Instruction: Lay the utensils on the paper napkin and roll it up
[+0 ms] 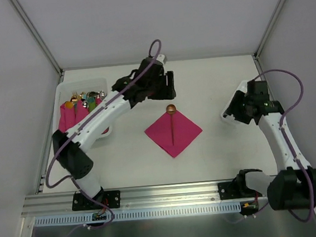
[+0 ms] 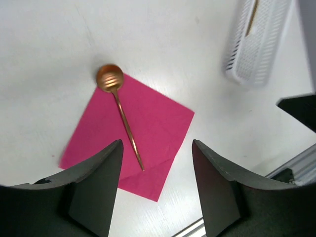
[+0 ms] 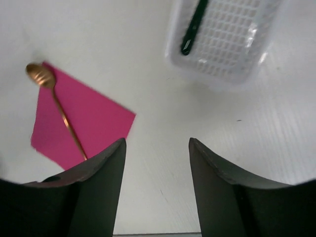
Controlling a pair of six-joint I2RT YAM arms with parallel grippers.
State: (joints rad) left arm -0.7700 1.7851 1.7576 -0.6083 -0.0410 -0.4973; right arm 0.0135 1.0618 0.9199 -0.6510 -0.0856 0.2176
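I see the spoon along the napkin diagonal, bowl overhanging its far corner; left gripper and right gripper spread wide, empty, off its edges

The left arm and right arm are white with black joints, looping purple cables and dark jaws.

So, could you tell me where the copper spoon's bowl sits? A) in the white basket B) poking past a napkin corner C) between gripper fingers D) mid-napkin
B: the copper spoon lies along the diagonal of the napkin, its bowl overhanging the far corner.
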